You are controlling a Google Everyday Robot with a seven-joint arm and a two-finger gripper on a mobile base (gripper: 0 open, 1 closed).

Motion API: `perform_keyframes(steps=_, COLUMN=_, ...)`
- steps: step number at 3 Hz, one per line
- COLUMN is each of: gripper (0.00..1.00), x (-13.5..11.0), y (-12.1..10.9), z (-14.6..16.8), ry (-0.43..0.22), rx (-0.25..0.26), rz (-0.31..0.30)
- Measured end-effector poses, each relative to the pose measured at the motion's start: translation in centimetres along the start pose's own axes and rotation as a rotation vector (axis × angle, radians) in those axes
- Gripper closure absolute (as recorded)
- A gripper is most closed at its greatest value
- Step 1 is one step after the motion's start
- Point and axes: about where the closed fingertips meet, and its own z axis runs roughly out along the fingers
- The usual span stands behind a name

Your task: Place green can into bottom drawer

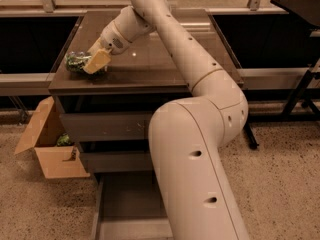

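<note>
We find the gripper point(91, 64) at ten o'clock on the cabinet top point(150, 64), against the green can point(75, 62) resting there, grip state impossible to tell, while the bottom drawer point(127, 204) stands pulled open at six o'clock, presumably to receive it.

A cardboard box point(60, 162), perhaps holding something green, sits on speckled floor point(285, 184).

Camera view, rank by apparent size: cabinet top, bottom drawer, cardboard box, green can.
1. cabinet top
2. bottom drawer and cardboard box: look alike; the arm hides part of the drawer, so not ranked
3. green can: smallest, near the cabinet top's left edge, with the tool at it
</note>
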Motion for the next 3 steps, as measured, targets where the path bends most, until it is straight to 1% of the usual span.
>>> perform_keyframes(steps=1, gripper=1.00, x=-1.15, y=-0.22, z=-1.47, ry=-0.016, rx=0.039, rz=-0.035)
perform_keyframes(steps=2, gripper=1.00, x=-1.15, y=-0.22, z=-1.46, ry=-0.015, rx=0.039, rz=-0.035)
perform_keyframes(steps=3, gripper=1.00, x=-1.50, y=0.35, z=-1.05, ry=0.030, rx=0.031, rz=-0.050)
